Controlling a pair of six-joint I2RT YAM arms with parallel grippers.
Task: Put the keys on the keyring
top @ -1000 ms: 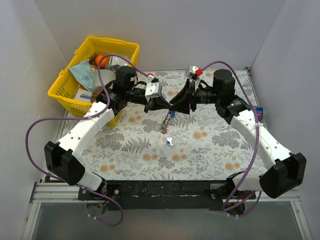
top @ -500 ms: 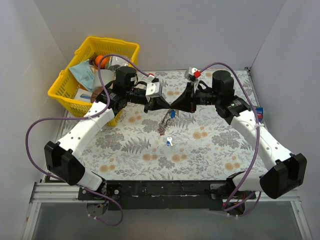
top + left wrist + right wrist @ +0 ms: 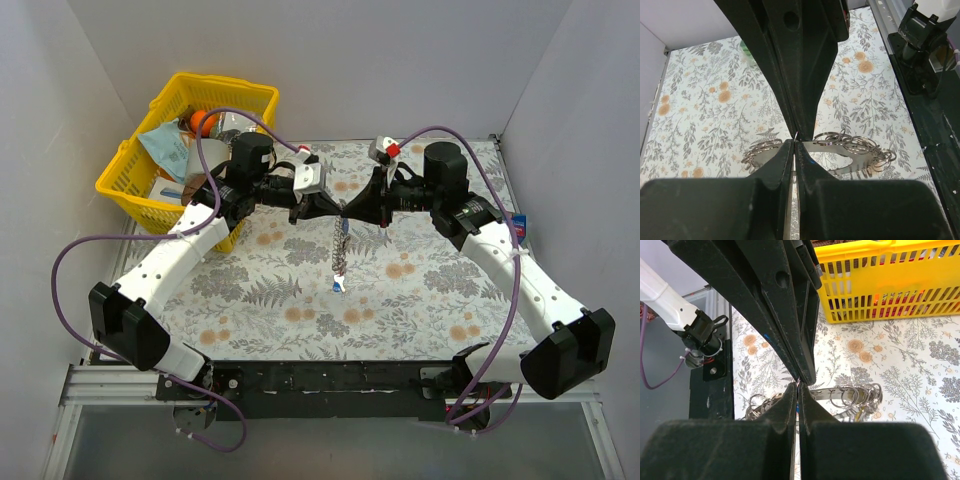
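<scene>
My left gripper (image 3: 331, 207) and right gripper (image 3: 351, 207) meet tip to tip above the middle of the floral table. Both are shut, pinching a thin wire loop of the keyring (image 3: 340, 250), which hangs straight down from them. In the left wrist view my left gripper (image 3: 794, 142) is shut, with the keyring (image 3: 850, 148) showing as a flat silvery band with several small rings. The right wrist view shows my right gripper (image 3: 798, 385) shut over the keyring (image 3: 855, 392). A white-and-blue key (image 3: 339, 285) lies on the table under the ring's lower end. Other keys are hidden.
A yellow basket (image 3: 128, 182) full of items stands at the back left, also in the right wrist view (image 3: 880, 285). A small blue object (image 3: 519, 226) sits at the right table edge. White walls close in three sides.
The keyring has swung from a slant toward the lower left to hanging straight down. The right gripper has drawn in closer against the left gripper's tip.
</scene>
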